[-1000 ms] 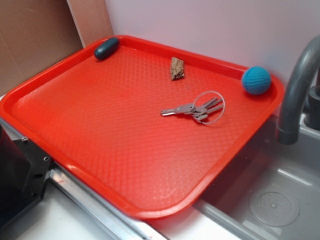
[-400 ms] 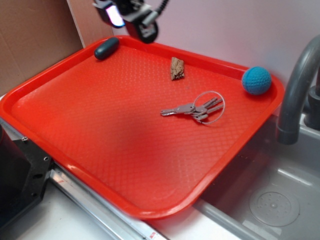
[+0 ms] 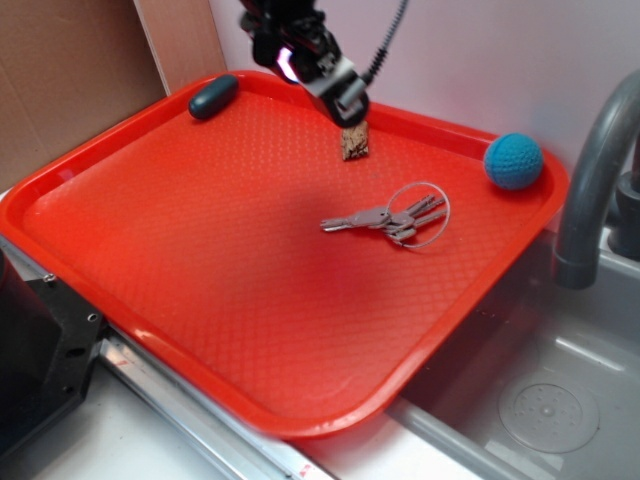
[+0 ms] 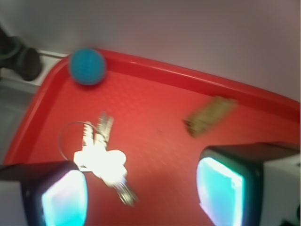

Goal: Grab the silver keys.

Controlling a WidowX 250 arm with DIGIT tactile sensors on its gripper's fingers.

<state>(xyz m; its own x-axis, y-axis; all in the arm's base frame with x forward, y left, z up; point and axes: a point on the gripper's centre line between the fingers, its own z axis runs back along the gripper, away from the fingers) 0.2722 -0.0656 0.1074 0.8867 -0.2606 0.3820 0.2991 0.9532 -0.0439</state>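
Red plastic tray (image 3: 180,260) with a textured floor sat on the counter, one corner overhanging a grey sink basin (image 3: 540,400). Grey curved faucet (image 3: 590,190) stood at the right edge.

The bunch of flat silver-grey metal keys on a thin wire ring (image 3: 395,218) lay flat on the tray floor, right of centre, blades pointing left and right, ring toward the right. Nothing touched it. In the wrist view the keys (image 4: 101,157) showed lower left, glare on the metal, ring looping off to the left.

Blue crocheted ball (image 3: 513,161) rested at the tray's far right corner against the rim; also seen in the wrist view (image 4: 87,66), beyond the keys. Small brown wood-like chip (image 3: 353,140) stood near the back rim, well apart from the keys; in the wrist view (image 4: 209,116) it lay to the right. Dark teal oval object (image 3: 213,96) sat on the back left rim.

Black gripper (image 3: 320,78) hung above the back of the tray, just over the brown chip, well apart from the keys. In the wrist view the gripper (image 4: 141,190) had its two pale cyan pads (image 4: 66,197) spread wide, nothing between them, only tray floor and part of the keys.
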